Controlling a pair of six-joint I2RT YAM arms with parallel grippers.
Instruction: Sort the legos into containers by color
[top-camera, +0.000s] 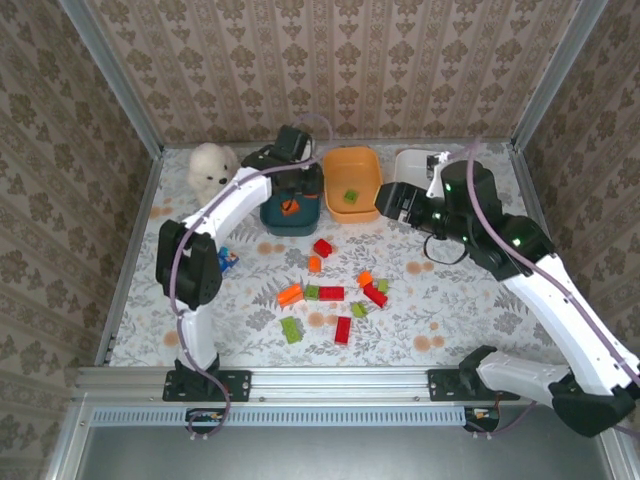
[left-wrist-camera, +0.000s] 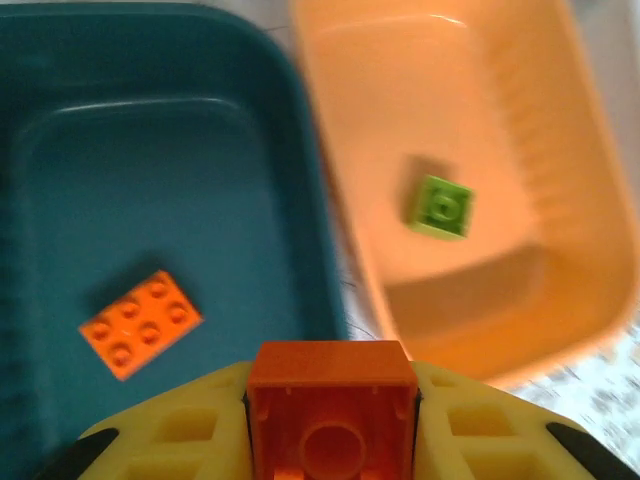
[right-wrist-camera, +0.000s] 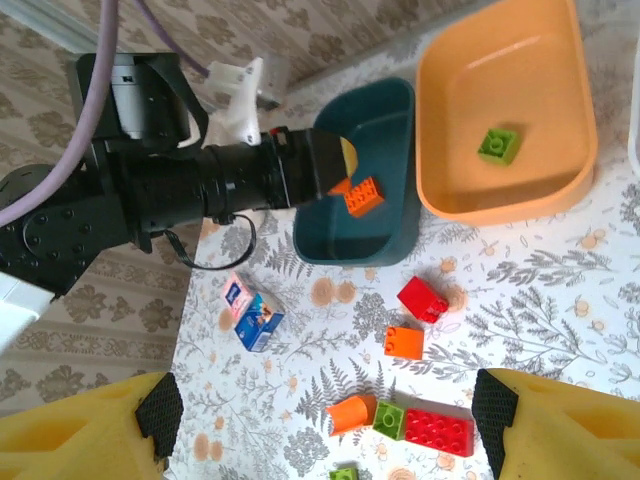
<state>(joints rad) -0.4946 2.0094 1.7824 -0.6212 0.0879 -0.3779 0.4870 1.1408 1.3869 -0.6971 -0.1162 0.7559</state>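
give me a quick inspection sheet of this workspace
surface: floral table, no spills seen
job's things: teal tub holds one orange brick; orange tub holds one green brick; white tub partly behind the right arm, contents unclear; loose bricks in red, orange and green mid-table
clutter: plush bear far left; blue-and-pink carton by the left arm
grippers: left gripper shut on held brick, orange, above the teal tub; right gripper open, empty
cables: purple cable along the left arm
surroundings: wallpapered walls; metal rail at the near edge

Plush bear (top-camera: 212, 168) back-left; blue-pink carton (right-wrist-camera: 250, 312) nearer.
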